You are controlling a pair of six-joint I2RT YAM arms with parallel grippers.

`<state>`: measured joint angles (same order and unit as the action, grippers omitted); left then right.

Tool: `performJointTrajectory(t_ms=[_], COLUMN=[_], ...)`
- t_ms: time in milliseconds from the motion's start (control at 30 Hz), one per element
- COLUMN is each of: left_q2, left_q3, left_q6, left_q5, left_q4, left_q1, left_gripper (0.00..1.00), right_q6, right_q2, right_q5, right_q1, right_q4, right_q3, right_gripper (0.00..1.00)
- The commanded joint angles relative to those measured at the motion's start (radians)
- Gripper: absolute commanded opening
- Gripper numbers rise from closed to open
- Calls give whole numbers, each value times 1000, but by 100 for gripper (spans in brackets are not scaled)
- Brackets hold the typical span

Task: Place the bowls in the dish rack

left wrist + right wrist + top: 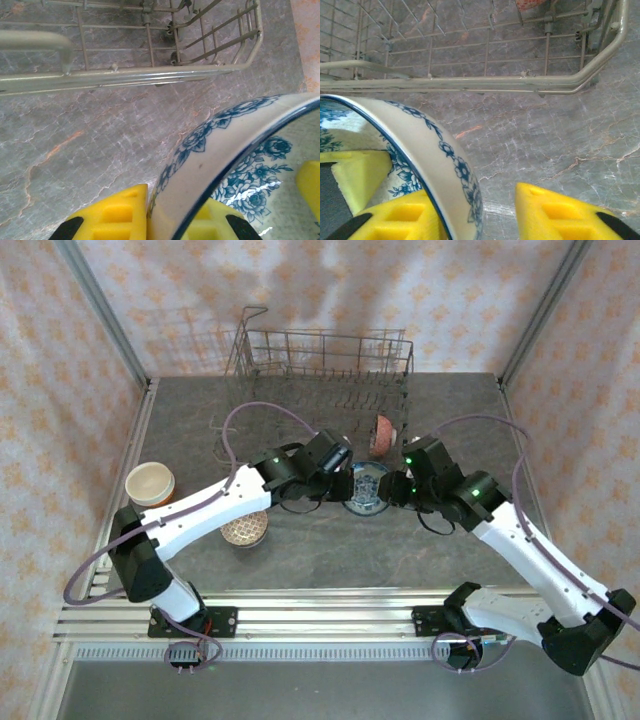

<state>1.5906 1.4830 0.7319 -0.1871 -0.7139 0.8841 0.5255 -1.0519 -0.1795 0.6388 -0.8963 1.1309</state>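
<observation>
Pinches the blue bowl (365, 487) by its rim in the left gripper (156, 220), with the right gripper (485, 216) loose around the other side, dish rack (320, 360) just beyond.

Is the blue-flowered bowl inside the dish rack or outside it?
Outside. The blue-flowered bowl is short of the dish rack, on the near side of its front rail, with bare table between them.

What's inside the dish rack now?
One pinkish bowl, standing on edge near the right front corner of the dish rack; the other tines look bare. The left arm covers part of its front edge.
</observation>
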Motion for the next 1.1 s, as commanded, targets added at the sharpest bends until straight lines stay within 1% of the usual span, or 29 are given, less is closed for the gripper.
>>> performJointTrajectory(t_ms=[0,67,200,300,333,400,467,600,633,767,967,1000,1067], left_q2=[14,21,29,38,41,45,48,51,53,57,57,60,63], left_q3=[52,57,62,66,69,71,79,82,83,85,89,93,105], left_q6=[1,1,1,4,4,4,4,4,6,8,5,1,-7], left_q5=[-19,-15,-6,-6,-7,-9,-6,2,2,6,15,18,23], left_q4=[44,41,33,31,31,34,26,23,24,24,23,24,15], left_q1=[11,11,11,11,12,11,12,11,12,11,10,10,10], left_gripper=[3,3,3,3,3,3,3,4,4,8,15,16,23], right_q6=[13,17,23,23,24,23,21,21,20,20,40,44,47], right_q2=[-9,-14,-23,-33,-38,-48,-59,-74,-75,-88,-115,-117,-121], right_q5=[47,71,111,108,106,100,100,121,124,136,183,191,200], right_q1=[5,5,5,5,5,5,5,5,5,5,7,6,6], right_q4=[-9,-24,-57,-58,-57,-58,-61,-79,-82,-96,-131,-133,-132], right_q3=[13,22,44,47,47,50,56,74,79,97,113,113,110], right_gripper=[33,29,24,24,21,21,18,17,15,14,9,9,9])
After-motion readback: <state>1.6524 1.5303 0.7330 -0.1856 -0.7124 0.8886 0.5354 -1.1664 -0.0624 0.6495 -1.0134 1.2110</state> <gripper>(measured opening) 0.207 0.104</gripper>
